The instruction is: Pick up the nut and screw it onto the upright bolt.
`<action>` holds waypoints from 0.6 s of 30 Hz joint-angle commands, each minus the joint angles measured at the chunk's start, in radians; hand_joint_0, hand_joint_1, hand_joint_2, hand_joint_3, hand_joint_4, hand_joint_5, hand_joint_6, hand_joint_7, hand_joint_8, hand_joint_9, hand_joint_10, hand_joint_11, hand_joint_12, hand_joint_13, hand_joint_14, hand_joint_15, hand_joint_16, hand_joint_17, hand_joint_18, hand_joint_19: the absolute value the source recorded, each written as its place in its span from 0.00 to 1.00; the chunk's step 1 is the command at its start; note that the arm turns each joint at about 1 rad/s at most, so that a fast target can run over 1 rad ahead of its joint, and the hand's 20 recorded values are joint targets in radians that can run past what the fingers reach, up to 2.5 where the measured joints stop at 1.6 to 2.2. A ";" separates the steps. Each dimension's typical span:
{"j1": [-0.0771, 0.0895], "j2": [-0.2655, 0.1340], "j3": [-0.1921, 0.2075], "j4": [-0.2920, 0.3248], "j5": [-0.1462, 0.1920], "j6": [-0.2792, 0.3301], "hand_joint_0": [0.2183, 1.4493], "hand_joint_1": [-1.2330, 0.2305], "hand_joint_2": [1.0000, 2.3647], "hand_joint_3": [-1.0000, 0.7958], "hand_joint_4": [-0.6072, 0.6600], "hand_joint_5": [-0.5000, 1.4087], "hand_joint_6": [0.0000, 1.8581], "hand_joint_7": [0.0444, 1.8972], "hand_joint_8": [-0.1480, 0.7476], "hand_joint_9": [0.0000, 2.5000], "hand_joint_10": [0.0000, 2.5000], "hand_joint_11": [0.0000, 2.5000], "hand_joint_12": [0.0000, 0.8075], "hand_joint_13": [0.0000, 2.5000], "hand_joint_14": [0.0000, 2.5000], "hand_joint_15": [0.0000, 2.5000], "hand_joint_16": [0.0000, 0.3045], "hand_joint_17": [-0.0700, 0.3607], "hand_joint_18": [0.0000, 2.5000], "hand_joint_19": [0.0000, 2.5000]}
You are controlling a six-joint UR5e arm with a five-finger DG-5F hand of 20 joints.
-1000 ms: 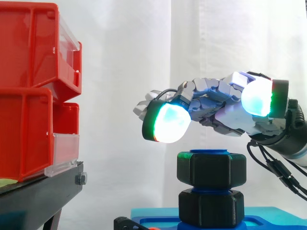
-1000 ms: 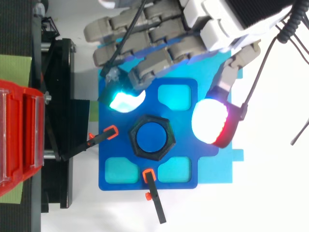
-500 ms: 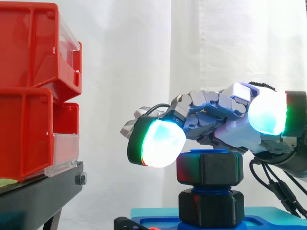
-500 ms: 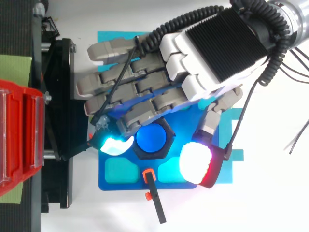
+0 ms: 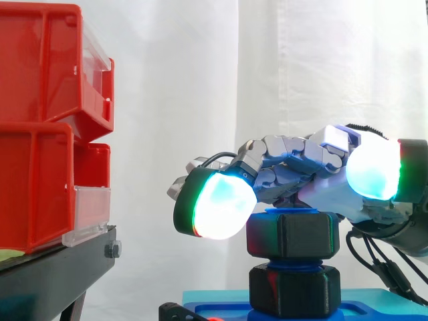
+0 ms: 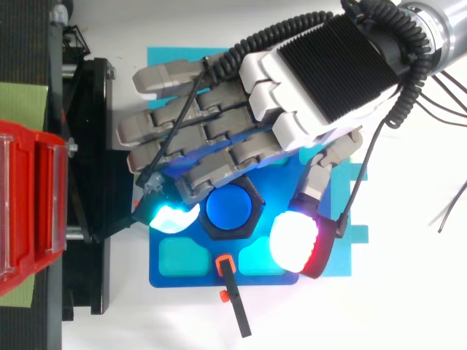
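Under the hand [image 6: 314,80], nut [image 5: 291,234] partly hidden.

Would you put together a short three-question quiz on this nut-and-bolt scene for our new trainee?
1. True or false: a black upper nut sits on the blue bolt, above a lower nut.
2. Multiple choice: in the top view, where are the glowing pads of the hand relative to the upper nut? A. One on each side of it. B. Both resting on the bins. C. Both tucked under the base.
3. Fill in: the bins on the black stand are ___ in colour.

Key: 1 true; 2 A; 3 red.
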 commanded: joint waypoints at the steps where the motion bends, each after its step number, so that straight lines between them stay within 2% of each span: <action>1: -0.007 0.000 0.000 0.000 -0.009 0.000 0.21 0.72 0.00 0.28 0.66 0.17 0.27 0.43 0.43 0.15 0.00 0.00 0.39 0.08 0.00 0.00 0.12 0.36 0.00 0.00; 11: -0.027 0.000 0.000 0.005 -0.037 -0.003 0.21 0.71 0.00 0.28 0.68 0.18 0.27 0.54 0.45 0.17 0.00 0.00 0.38 0.10 0.00 0.00 0.11 0.34 0.00 0.00; 18: -0.050 -0.002 0.000 0.014 -0.058 -0.011 0.22 0.70 0.00 0.28 0.67 0.19 0.27 0.61 0.46 0.19 0.00 0.00 0.37 0.11 0.00 0.00 0.10 0.33 0.00 0.00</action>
